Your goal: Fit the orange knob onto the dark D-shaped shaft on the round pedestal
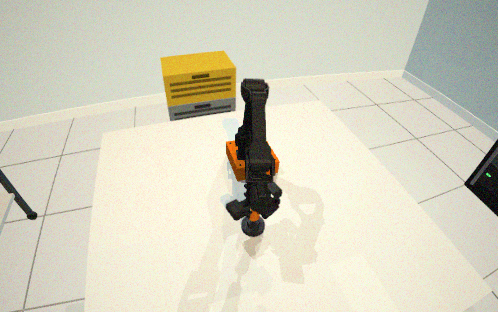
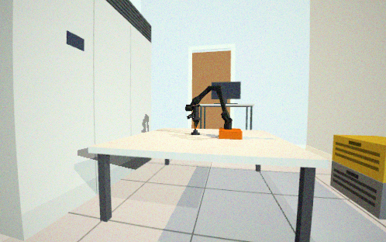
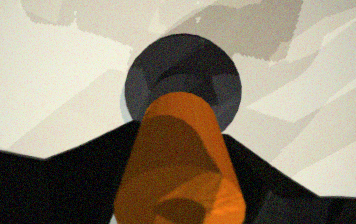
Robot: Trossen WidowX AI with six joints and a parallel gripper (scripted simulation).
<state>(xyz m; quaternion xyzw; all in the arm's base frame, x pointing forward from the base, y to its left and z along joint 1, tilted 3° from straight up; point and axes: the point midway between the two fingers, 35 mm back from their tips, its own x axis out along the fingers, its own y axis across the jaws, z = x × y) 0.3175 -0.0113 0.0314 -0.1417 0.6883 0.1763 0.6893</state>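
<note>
While the arm reached out from its orange base, the gripper pointed down with its jaws part-way apart, shut firmly on the orange knob, one black finger to each side! And here was the relation that mattered: the knob stood close to upright between the fingers, its long axis running down towards the round pedestal, its lower end over or at the pedestal's middle. Whether it touched there could not be told; the D-shaped shaft was hidden, and so was any match between the flats. The coming move probably called for a small turn about that upright axis under light downward pressure, then a straight push once the flats agreed; press too soon and the knob might tilt or slip in the grip. What a contrast in looks, too! The knob showed a smooth, rounded orange side that tapered in the wrist view, the pedestal a dark, smooth disc, and beneath it lay the pale, cream tabletop, streaked with soft-brown shadows.
</note>
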